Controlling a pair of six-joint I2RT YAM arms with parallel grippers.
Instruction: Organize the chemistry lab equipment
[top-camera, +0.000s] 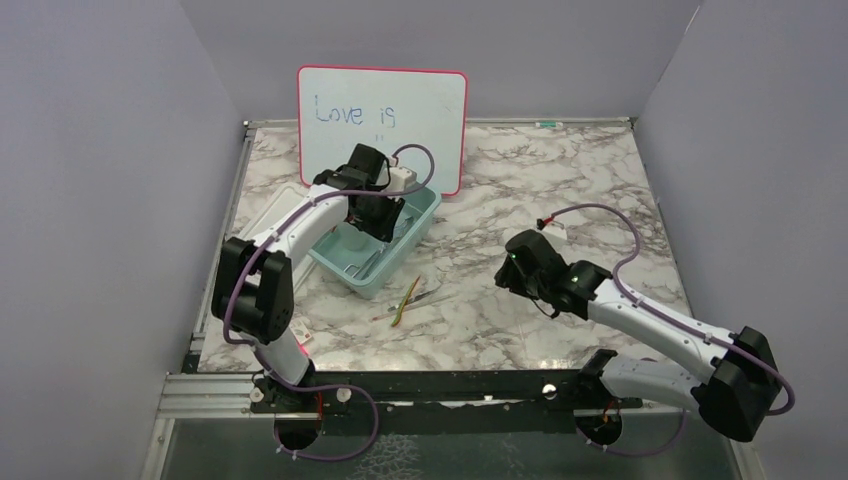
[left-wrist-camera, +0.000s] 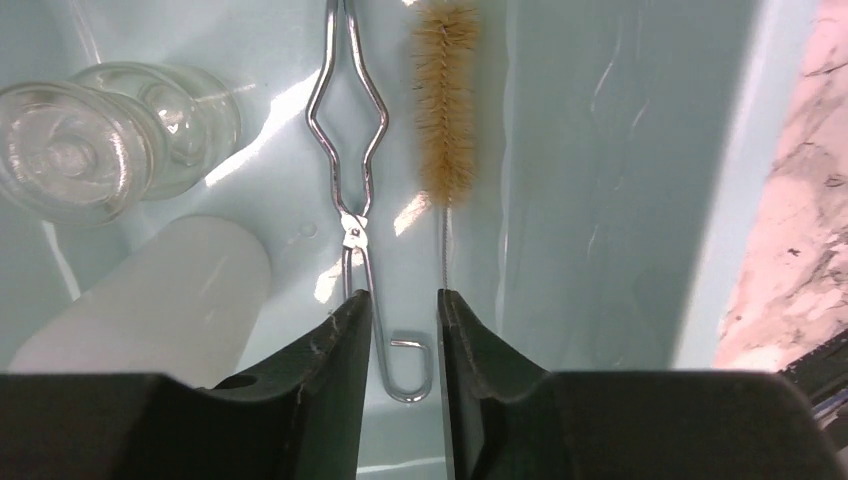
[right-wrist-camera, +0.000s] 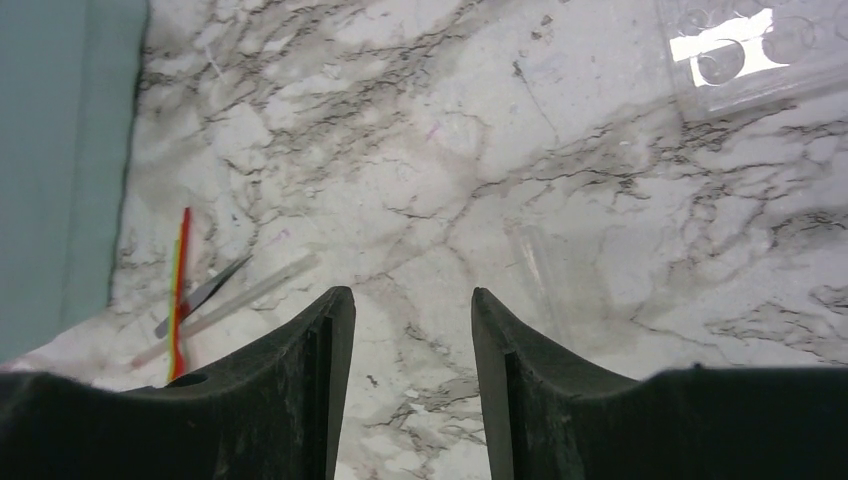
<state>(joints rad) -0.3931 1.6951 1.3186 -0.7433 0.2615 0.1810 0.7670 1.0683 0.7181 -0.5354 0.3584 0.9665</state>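
My left gripper (left-wrist-camera: 403, 310) hangs inside the teal bin (left-wrist-camera: 620, 180), open by a narrow gap. The wire handle loop of the metal tongs (left-wrist-camera: 345, 170) lies on the bin floor between the fingers. A brown bristle brush (left-wrist-camera: 445, 100) lies beside the tongs. A glass flask (left-wrist-camera: 100, 140) and a white bottle (left-wrist-camera: 160, 300) lie to the left. From above, the left gripper (top-camera: 385, 225) is down in the bin (top-camera: 432, 200). My right gripper (right-wrist-camera: 412, 295) is open over bare marble and holds nothing; in the top view the right gripper (top-camera: 510, 270) is right of the bin.
A red-and-yellow stick (right-wrist-camera: 180, 290), dark tweezers (right-wrist-camera: 205, 292) and a clear pipette (right-wrist-camera: 250, 290) lie on the marble by the bin (top-camera: 408, 297). A clear plastic rack (right-wrist-camera: 740, 50) is farther off. The pink-framed whiteboard (top-camera: 380, 110) stands behind the bin. The table's rails run left and front.
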